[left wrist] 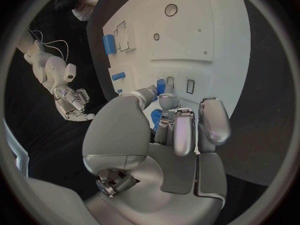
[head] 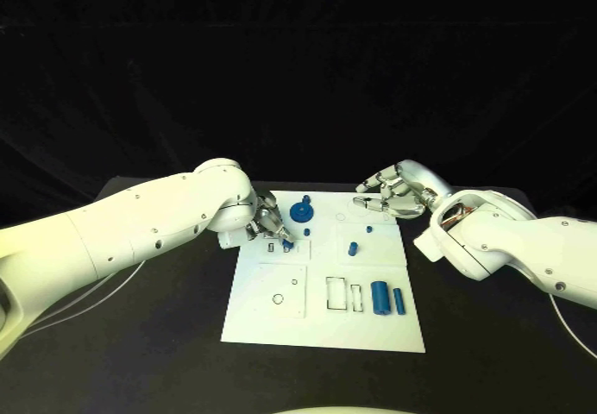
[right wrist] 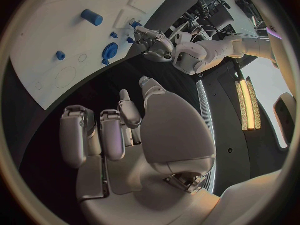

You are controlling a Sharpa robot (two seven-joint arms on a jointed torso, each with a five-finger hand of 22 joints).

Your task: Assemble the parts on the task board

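A black table [head: 137,345] under a dark backdrop carries the white board [head: 373,323], blue parts [head: 387,300] scattered on it.
The left hand [head: 272,226] pinches a small blue piece [head: 287,245] at the board; the right hand [head: 388,194] hovers empty, fingers loosely curled apart.

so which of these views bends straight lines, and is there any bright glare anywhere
Head view: the task board keeps straight edges, evenly lit against the black table, no glare. Left wrist view: fisheye, the board's edge curves behind the left hand. Right wrist view: same bending of the board, plus a bright glowing light strip in the room beside the right hand.
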